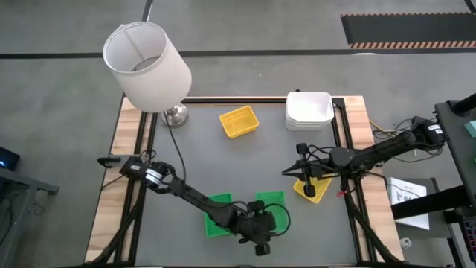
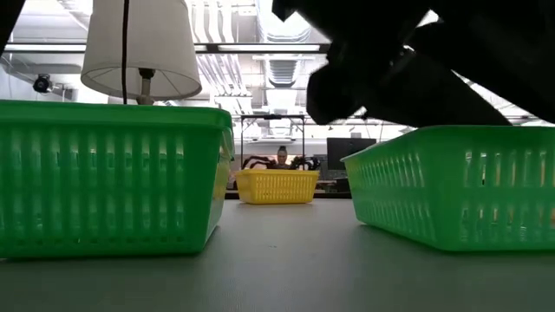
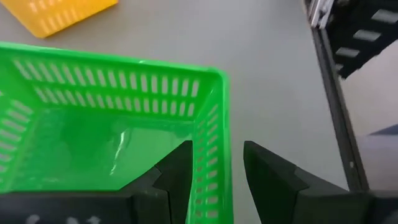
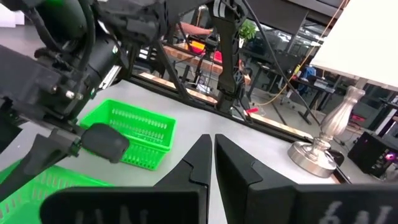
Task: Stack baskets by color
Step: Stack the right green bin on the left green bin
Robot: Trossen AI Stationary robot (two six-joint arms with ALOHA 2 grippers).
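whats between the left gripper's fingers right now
The wall of the right-hand green basket: in the left wrist view the left gripper has one of its fingers inside the basket, one outside.

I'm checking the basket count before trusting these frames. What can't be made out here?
- White stack, high view: looking straight down hides how many baskets it holds.
- Yellow basket near the right hand, high view: the arm covers most of it, so whether it is one or more is unclear.
- Right green basket, low view: the left arm blocks what is above it.
- Left hand, left wrist view: straddles the green wall; contact unclear.
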